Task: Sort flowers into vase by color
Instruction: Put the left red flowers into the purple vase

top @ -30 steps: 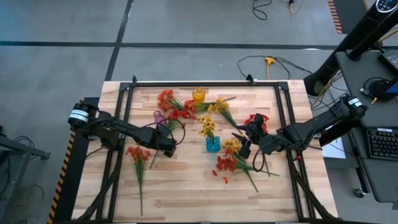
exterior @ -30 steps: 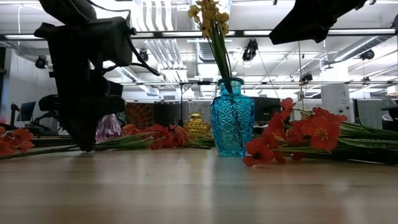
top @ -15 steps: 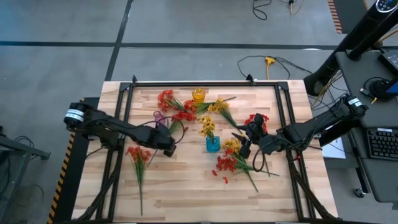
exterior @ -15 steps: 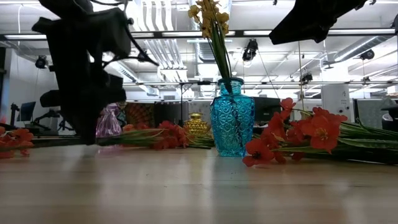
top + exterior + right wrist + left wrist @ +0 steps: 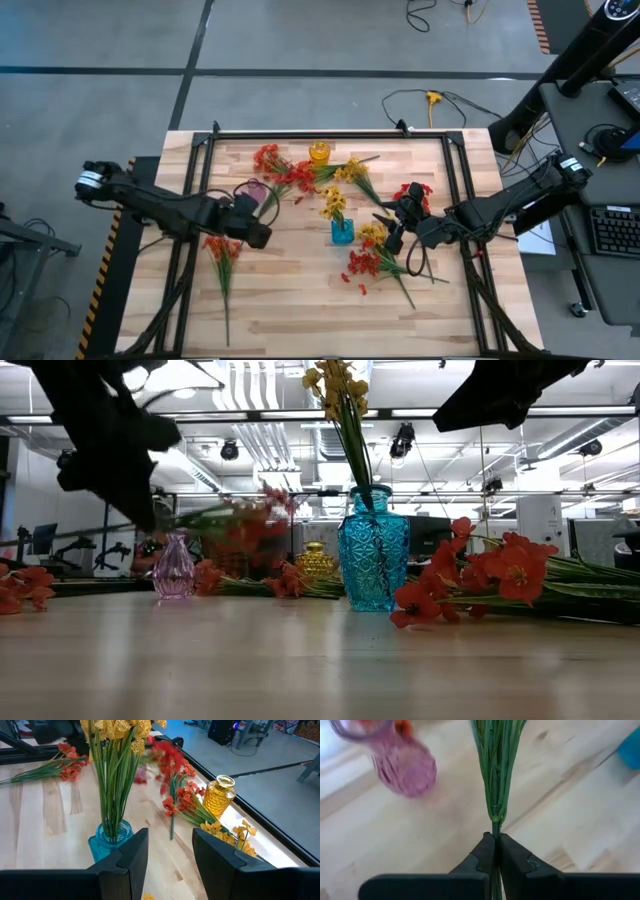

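Yellow sprigs [image 5: 333, 204] sit in blue vase [image 5: 342, 233]; most flowers loose on table [image 5: 300, 300]. Left gripper [image 5: 495, 851] pinches red sprig [image 5: 290, 180] stem mid-left; right gripper [image 5: 168, 851] partly open, idle center-right.

My left gripper [image 5: 494, 851] has risen straight up, red sprig [image 5: 283, 181] lifted clear, pink vase [image 5: 174, 567] now unobstructed.

Light wooden table [image 5: 300, 300], and on it three vases stand: blue vase [image 5: 342, 233] centre, yellow vase [image 5: 319, 152] at the far edge, pink vase [image 5: 256, 190] left. Loose flowers lie scattered: red sprig [image 5: 222, 250] front-left, red-and-yellow sprigs [image 5: 372, 255] front-right.
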